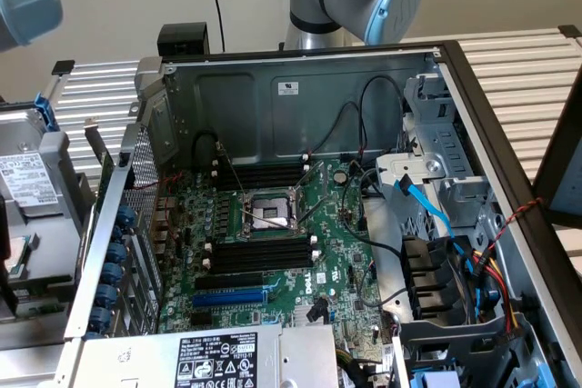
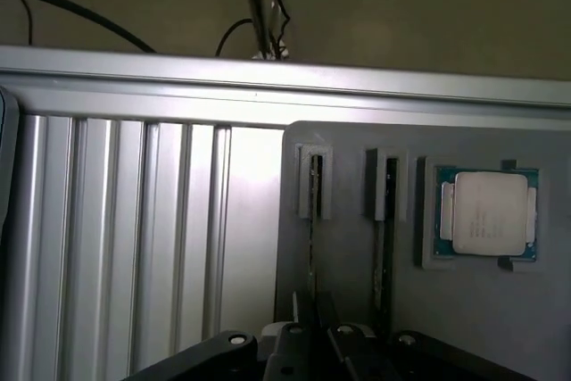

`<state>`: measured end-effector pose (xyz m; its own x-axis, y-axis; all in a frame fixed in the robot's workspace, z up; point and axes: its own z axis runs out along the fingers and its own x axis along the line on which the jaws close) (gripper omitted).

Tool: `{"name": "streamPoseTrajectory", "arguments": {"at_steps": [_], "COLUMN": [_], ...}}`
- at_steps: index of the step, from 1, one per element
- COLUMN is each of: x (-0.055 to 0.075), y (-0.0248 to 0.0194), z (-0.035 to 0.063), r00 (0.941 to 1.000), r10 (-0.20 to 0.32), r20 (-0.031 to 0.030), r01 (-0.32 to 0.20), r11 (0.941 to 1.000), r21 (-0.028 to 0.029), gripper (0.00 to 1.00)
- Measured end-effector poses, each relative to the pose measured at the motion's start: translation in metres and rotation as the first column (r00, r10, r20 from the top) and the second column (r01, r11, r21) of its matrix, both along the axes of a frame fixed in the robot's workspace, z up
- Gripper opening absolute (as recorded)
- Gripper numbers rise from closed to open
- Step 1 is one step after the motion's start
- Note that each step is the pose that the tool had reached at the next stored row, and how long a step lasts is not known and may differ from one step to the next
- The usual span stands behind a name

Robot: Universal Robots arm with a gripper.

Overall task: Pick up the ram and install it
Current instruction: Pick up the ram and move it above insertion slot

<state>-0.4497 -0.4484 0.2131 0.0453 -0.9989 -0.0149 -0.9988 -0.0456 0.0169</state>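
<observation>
My pincer (image 2: 317,323) hangs over one edge of the flat grey plastic tray (image 2: 464,310). I cannot tell whether it stands apart, together, or clamped on anything. The ram (image 2: 313,220), a long thin circuit-board stick seen edge-on as a dark line, stands on its edge in a narrow groove of the tray. One end sits in a small raised grey bracket (image 2: 314,180). The stick runs along the tray straight to my pincer, and its other end disappears under the pincer's black body. A second thin stick (image 2: 386,238) stands in the tray's next groove, parallel to the ram. Beyond that, a square silver-capped processor (image 2: 488,213) lies in its own pocket of the tray. The tray rests on a ribbed aluminium tabletop (image 2: 134,247).
</observation>
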Motion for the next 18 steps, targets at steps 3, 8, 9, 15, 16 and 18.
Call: {"name": "streamPoseTrajectory", "arguments": {"at_steps": [3, 8, 9, 15, 16, 18], "x": [0.000, 0.000, 0.000, 0.000, 0.000, 0.000], "y": [0.0000, 0.0000, 0.0000, 0.0000, 0.0000, 0.0000], "z": [0.0036, 0.0096, 0.0107, 0.0172, 0.0174, 0.0179], "r00": [1.0000, 1.0000, 1.0000, 1.0000, 1.0000, 1.0000], "r10": [0.000, 0.000, -0.001, -0.001, -0.001, -0.001], "r20": [0.0001, 0.0018, 0.0019, 0.0020, 0.0022, 0.0020], "r01": [0.000, 0.000, 0.001, 0.001, 0.001, 0.001], "r11": [1.0000, 1.0000, 1.0000, 1.0000, 1.0000, 1.0000], "r21": [0.0000, 0.0001, 0.0001, 0.0001, 0.0002, 0.0001], "gripper": [0.13, 0.13, 0.13, 0.13, 0.13, 0.13]}}
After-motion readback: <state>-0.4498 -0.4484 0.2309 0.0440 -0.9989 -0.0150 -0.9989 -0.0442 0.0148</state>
